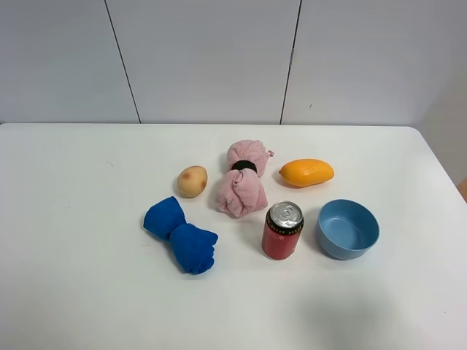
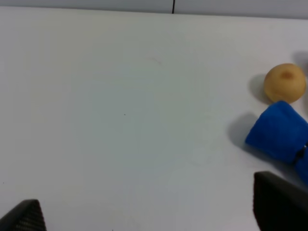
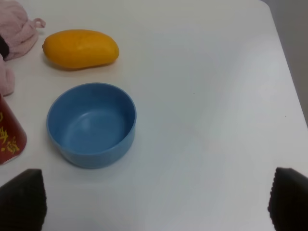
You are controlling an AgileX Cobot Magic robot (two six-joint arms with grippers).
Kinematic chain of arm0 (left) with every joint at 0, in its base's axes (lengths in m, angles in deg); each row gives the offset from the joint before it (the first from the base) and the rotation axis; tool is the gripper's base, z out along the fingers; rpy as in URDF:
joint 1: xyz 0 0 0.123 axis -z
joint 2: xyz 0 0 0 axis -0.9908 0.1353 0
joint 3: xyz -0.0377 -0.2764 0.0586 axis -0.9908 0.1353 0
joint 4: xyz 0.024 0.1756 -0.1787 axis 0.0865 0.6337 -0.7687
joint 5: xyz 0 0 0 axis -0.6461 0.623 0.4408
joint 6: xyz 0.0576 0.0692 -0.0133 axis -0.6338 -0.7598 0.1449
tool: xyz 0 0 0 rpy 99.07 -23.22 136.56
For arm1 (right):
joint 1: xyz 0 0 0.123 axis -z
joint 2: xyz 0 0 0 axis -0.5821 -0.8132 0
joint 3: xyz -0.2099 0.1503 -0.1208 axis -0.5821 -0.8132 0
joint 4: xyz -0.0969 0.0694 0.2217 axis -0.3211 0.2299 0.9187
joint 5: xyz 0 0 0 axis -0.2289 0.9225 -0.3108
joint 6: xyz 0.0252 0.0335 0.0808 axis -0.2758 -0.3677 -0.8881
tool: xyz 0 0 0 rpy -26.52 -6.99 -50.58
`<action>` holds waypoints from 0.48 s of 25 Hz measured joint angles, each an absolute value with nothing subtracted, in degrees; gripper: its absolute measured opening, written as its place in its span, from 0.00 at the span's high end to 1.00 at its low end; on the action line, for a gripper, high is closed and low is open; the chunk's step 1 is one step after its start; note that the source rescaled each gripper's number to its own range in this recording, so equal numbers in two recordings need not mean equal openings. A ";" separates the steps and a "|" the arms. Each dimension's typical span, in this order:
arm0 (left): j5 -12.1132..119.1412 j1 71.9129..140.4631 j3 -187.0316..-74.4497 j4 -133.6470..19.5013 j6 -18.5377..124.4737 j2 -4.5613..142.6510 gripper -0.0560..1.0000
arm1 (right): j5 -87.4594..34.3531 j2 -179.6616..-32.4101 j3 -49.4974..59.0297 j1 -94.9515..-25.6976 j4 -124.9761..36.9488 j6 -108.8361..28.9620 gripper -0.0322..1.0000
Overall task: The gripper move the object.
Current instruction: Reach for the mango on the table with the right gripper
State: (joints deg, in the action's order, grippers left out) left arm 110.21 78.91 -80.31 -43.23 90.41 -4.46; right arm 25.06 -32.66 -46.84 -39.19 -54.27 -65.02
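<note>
Beyond the red can (image 1: 282, 232), lettering illegible, lies the mango (image 1: 306, 173).

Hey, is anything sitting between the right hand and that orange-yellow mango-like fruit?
Yes. The round blue plastic bowl sits between the open right hand and the orange-yellow oblong fruit, roughly in the straight path. The red soda can stands beside the bowl, off that line.

The white table (image 1: 73, 219) carries a mango (image 1: 306, 173), potato (image 1: 193, 181), pink cloth (image 1: 241, 191), blue cloth (image 1: 182, 237), red can (image 1: 282, 232) and blue bowl (image 1: 343, 250).
</note>
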 joint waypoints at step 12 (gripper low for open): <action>110.21 78.91 -80.31 -43.23 90.41 -4.46 0.00 | 25.06 -32.66 -46.84 -39.19 -54.31 -65.02 0.01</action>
State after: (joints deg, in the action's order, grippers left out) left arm 110.21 78.91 -80.31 -43.23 90.41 -4.46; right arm 25.06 -32.66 -46.84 -39.19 -54.31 -65.02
